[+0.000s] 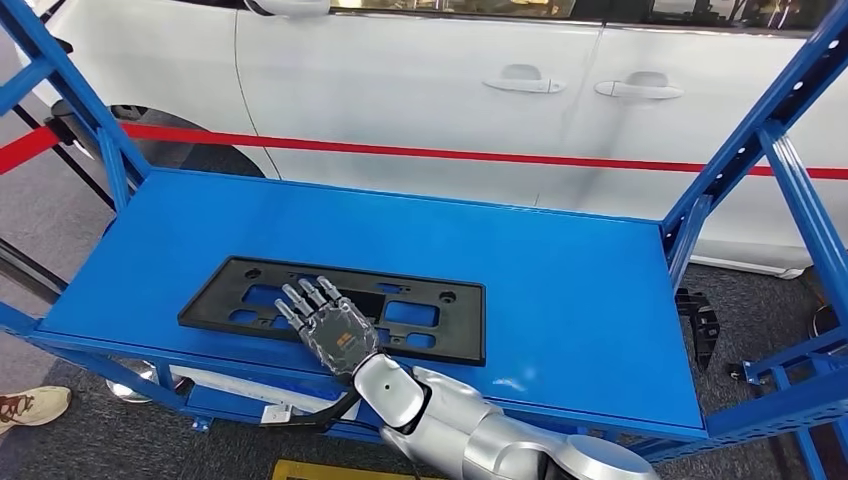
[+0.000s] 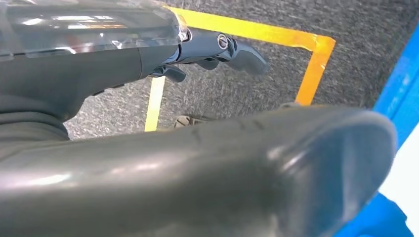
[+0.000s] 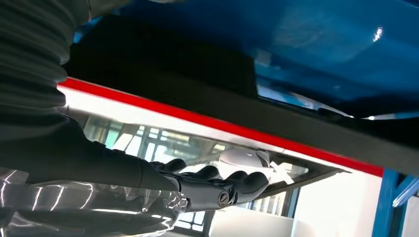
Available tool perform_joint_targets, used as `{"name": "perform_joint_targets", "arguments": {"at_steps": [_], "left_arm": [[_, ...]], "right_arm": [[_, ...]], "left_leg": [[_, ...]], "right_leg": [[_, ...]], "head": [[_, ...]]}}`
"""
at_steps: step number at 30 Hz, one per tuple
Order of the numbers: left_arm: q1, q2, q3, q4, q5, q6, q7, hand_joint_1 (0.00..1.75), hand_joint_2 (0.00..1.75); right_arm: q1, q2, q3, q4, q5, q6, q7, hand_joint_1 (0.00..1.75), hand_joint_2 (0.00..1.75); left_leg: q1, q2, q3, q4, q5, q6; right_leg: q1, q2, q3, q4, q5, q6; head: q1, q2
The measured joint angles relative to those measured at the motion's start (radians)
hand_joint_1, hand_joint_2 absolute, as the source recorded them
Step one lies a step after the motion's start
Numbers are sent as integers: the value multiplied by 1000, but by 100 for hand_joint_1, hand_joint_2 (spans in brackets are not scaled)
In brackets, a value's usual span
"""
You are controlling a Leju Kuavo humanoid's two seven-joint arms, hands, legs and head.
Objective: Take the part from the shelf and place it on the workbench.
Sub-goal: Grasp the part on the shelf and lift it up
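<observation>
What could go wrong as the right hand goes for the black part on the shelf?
The right hand lies with straight fingers over the near edge of the flat black part. There seems to be little to hook, so the fingers may slide off or push the part across the smooth blue shelf. If gripped near its middle edge, the long part could tilt as it lifts.

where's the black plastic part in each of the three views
Head view: black part lies flat on the blue shelf, near its front edge, under the right hand.
Left wrist view: not in it.
Right wrist view: dark slab against the blue surface.
Shared landmark: the blue shelf.
</observation>
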Motion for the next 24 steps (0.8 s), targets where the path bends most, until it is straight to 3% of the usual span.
{"name": "perform_joint_targets", "arguments": {"at_steps": [2,4,5,6,7,10,12,22,23,24], "left_arm": [[-1,0,0,0,0,-2,1,0,0],[-2,2,-1,0,0,-3,1,0,0],[-2,2,-1,0,0,-3,0,0,0],[-2,3,-1,0,0,-4,0,0,0],[-2,4,-1,0,0,-5,0,0,0],[-2,4,-1,0,0,-8,-2,0,0],[-2,4,-1,0,0,-10,-3,0,0],[-1,4,-1,0,0,-10,-4,0,0],[-2,5,-1,0,0,-10,-4,0,0],[-2,7,-1,0,0,-10,-4,0,0]], "right_arm": [[-6,0,8,8,20,16,13,0,175],[-8,0,19,18,36,33,22,0,175],[-8,0,23,22,42,41,27,0,175],[-9,-1,27,25,47,50,32,0,175],[-10,-1,30,28,50,62,38,0,175],[-21,0,35,31,53,95,55,1,175],[-26,0,35,33,52,105,58,3,175],[-29,0,35,35,50,108,58,6,175],[-30,1,35,36,49,110,58,10,175],[-31,2,35,38,49,113,58,37,175]], "left_leg": [[3,2,3,-6,4,13],[1,2,3,-6,3,18],[0,2,3,-6,3,19],[0,2,4,-5,2,19],[-1,1,6,-5,2,19],[-4,-2,11,-2,-2,13],[-8,-3,10,0,-5,4],[-7,-3,10,-1,-5,-6],[-6,-3,10,-1,-6,-10],[-4,-2,-11,47,-35,-17]], "right_leg": [[-1,0,-32,74,-46,7],[-2,0,-97,207,-106,10],[-2,0,-122,257,-120,10],[-2,0,-132,275,-115,10],[-2,0,-122,251,-92,7],[1,-1,-25,55,-2,-6],[4,0,2,-5,10,-11],[7,3,1,-7,11,-14],[5,3,3,-10,14,-18],[3,2,3,-14,17,-24]], "head": [[1,0],[1,0],[1,0],[1,0],[1,0],[1,0],[1,0],[1,0],[1,0],[0,0]]}}
